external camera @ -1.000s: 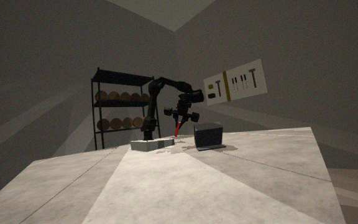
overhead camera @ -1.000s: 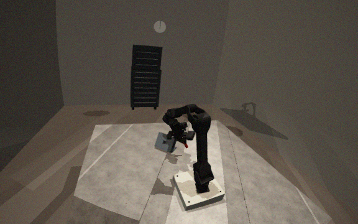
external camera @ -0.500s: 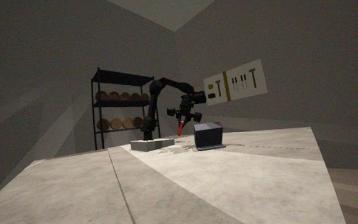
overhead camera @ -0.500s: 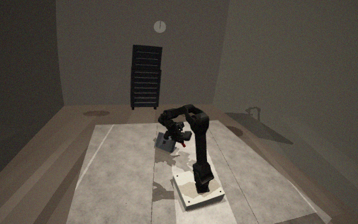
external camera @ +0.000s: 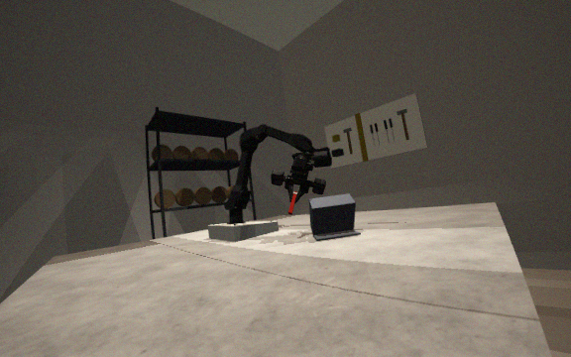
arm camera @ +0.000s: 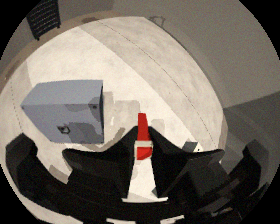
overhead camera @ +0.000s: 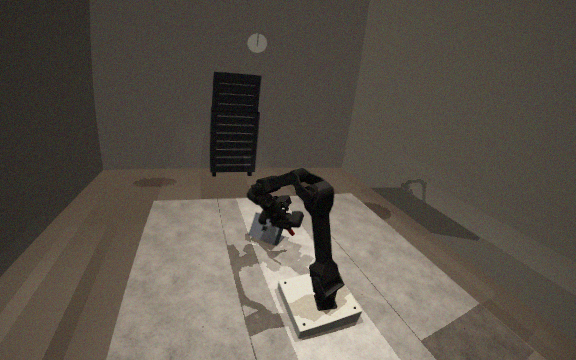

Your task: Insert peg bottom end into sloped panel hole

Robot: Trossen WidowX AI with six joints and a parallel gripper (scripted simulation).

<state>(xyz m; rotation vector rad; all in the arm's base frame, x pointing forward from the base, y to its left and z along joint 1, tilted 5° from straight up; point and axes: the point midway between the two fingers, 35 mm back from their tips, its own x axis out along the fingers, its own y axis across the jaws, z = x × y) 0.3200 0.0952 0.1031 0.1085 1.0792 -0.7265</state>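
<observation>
A red peg (overhead camera: pixel 291 232) (external camera: pixel 292 203) (arm camera: pixel 142 128) with a pale band is held in the air, tilted, its free end pointing down and away from the fingers. My gripper (external camera: pixel 295 191) (arm camera: pixel 142 129) is shut on the peg, above the table and beside the panel block. The blue-grey sloped panel block (overhead camera: pixel 271 237) (external camera: pixel 332 218) (arm camera: pixel 66 115) stands on the table. In the wrist view it is left of the peg, apart from it. Its hole (overhead camera: pixel 264 228) (arm camera: pixel 64 130) shows as a dark opening in the face; the exterior camera sees another side, so the hole is hidden there.
The arm's pale base plate (overhead camera: pixel 295 300) (external camera: pixel 261 228) lies on the table (overhead camera: pixel 178 280) (external camera: pixel 246 307). A shelf rack (external camera: pixel 188 165) stands behind the arm. A dark cabinet (overhead camera: pixel 235 125) stands at the far wall. A tool board (external camera: pixel 387 144) hangs on the wall.
</observation>
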